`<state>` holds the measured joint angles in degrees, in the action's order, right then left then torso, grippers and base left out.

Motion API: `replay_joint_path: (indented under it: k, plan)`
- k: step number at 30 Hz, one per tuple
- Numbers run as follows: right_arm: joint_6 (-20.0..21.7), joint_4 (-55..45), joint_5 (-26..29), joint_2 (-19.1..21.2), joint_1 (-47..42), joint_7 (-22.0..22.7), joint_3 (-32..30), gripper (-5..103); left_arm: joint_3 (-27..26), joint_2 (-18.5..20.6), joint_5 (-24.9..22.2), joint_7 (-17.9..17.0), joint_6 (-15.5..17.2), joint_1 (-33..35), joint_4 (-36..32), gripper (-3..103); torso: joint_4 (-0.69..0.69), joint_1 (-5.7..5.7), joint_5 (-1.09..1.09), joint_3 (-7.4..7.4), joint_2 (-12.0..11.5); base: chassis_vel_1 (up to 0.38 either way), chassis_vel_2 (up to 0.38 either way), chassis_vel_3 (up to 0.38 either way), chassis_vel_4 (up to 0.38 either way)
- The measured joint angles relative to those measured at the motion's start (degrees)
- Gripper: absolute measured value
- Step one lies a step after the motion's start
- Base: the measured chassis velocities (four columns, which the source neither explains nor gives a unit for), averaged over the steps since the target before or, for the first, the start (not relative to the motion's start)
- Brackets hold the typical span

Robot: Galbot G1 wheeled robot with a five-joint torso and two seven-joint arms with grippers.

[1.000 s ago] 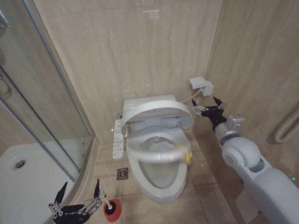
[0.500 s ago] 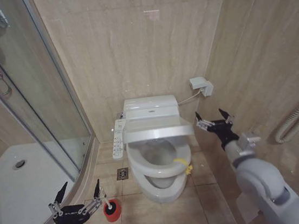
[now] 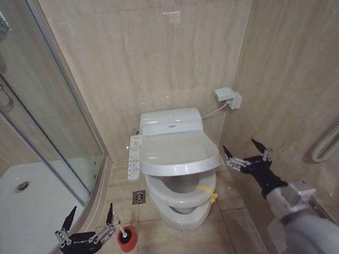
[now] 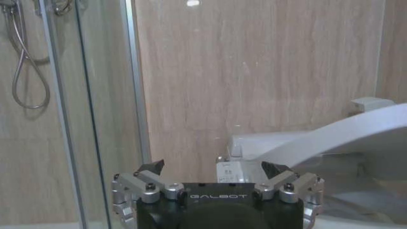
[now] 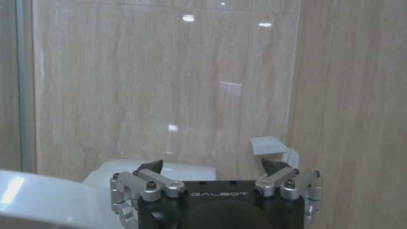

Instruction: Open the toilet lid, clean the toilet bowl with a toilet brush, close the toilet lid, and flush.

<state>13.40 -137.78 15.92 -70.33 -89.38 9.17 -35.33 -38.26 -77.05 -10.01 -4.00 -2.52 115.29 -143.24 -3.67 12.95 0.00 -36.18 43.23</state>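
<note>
The white toilet lid [image 3: 177, 152] lies almost flat, a little above the ring seat [image 3: 177, 195] with its yellow tag [image 3: 209, 191]. Lid and seat cover most of the toilet bowl [image 3: 182, 218], so its basin is partly hidden. My right gripper [image 3: 246, 155] hangs open and empty to the right of the lid, not touching it. On the floor left of the toilet, the toilet brush [image 3: 126, 234] stands in its red cup [image 3: 127, 243]. My left gripper [image 3: 89, 227] is open just left of the cup. The left wrist view shows the open left gripper [image 4: 213, 170] and the lid [image 4: 346, 133] beyond it.
A curved glass shower door [image 3: 51, 117] and white shower tray [image 3: 19, 213] fill the left side. A control panel [image 3: 134, 156] sticks out from the toilet's left. A white wall box [image 3: 228, 97] with a cable sits behind right, and a hose [image 3: 337, 131] hangs on the right wall.
The lid has swung down from raised to nearly flat, and the seat has dropped with it. My right gripper has drawn back from the lid's right edge, lower and nearer me. The left gripper is still.
</note>
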Motion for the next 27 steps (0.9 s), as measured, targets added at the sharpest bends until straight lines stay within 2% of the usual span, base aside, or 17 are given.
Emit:
replay_joint_path:
  k: [2,7,10,27]
  plan:
    - [-0.71,-1.37,-2.09,-2.66,-3.06,-0.93,0.27,100,0.00,0.00,0.00,0.00,0.00,0.00,0.00,100,-0.01,0.00,-0.01,0.00,0.00,0.000,0.000,0.000,0.000]
    - [-0.91,-2.68,-3.03,-5.18,-5.24,-0.97,0.67,100,0.00,0.00,0.00,0.00,0.00,0.00,0.00,100,0.00,0.00,-0.01,0.00,0.00,0.000,0.000,0.000,0.000]
    - [-0.80,-3.14,-3.16,-6.78,-7.26,0.48,1.10,100,0.00,0.00,0.00,0.00,0.00,0.00,0.00,100,0.00,0.00,-0.01,0.00,0.00,0.000,0.000,0.000,0.000]
    - [-0.36,-5.10,-3.30,-8.41,-9.45,1.30,3.68,100,0.00,0.00,0.00,0.00,0.00,0.00,0.00,100,0.00,0.00,-0.01,0.00,0.00,0.000,0.000,0.000,0.000]
